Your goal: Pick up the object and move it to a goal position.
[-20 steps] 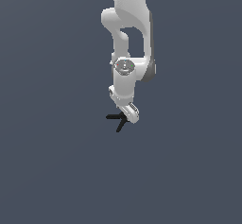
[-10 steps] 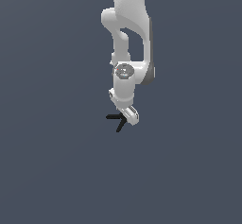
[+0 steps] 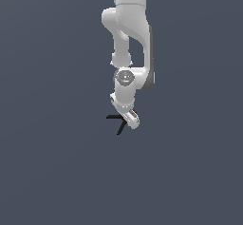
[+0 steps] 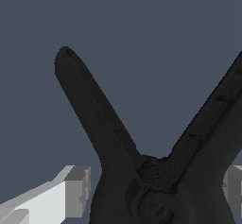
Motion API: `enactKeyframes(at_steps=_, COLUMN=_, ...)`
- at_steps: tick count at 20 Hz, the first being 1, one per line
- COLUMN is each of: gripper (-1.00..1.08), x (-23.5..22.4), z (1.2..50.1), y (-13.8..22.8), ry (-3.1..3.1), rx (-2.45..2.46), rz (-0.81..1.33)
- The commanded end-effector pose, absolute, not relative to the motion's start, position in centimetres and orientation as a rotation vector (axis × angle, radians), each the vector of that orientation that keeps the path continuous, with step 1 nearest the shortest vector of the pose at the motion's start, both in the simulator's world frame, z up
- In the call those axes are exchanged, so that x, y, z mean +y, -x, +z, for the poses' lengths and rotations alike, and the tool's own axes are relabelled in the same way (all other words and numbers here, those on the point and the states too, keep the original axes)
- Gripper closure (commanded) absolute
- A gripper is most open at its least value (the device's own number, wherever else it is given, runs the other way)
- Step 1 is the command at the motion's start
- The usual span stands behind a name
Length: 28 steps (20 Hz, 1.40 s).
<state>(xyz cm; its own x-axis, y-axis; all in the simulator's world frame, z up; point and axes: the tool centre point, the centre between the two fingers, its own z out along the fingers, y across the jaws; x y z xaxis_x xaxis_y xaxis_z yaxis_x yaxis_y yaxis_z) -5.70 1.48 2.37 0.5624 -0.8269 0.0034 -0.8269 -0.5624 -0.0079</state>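
Observation:
The object [image 3: 117, 120] is a small matte-black fork with two slim prongs, seen just to the exterior view's left of the white hand. In the wrist view the object [image 4: 142, 171] fills the frame, its prongs spreading away from a thicker joined end. My gripper [image 3: 130, 121] is down at that thick end. One white finger [image 4: 71, 192] stands on each side of it, the other finger [image 4: 235, 185] at the picture's edge. A thin dark gap shows between the nearer finger and the object. The gripper [image 4: 158, 192] is open around it.
A flat, uniform grey-blue background fills both views. The white arm [image 3: 128, 34] hangs down from the exterior view's top edge. No other objects, edges or goal mark show.
The arm's wrist and hand have sunk slightly towards the object. The object itself has stayed where it was.

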Motion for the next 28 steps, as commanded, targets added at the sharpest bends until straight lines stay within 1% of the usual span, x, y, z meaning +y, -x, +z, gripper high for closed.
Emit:
enactKeyframes(at_steps=1, gripper=1.08, x=1.3, z=1.9, y=6.0, ry=2.775, rx=1.473, rz=0.0)
enactKeyframes(at_steps=9, gripper=1.08, x=1.3, z=1.9, y=6.0, ry=2.775, rx=1.473, rz=0.0)
enactKeyframes(at_steps=16, gripper=1.08, x=1.1, z=3.3, y=5.7, ry=2.771, rx=1.468, rz=-0.011)
enactKeyframes(at_steps=22, gripper=1.08, x=0.0, z=6.1, y=5.8, ry=2.77, rx=1.469, rz=-0.009)
enactKeyframes(at_steps=28, gripper=1.08, x=-1.9, z=10.9, y=5.9, ry=2.77, rx=1.47, rz=-0.008)
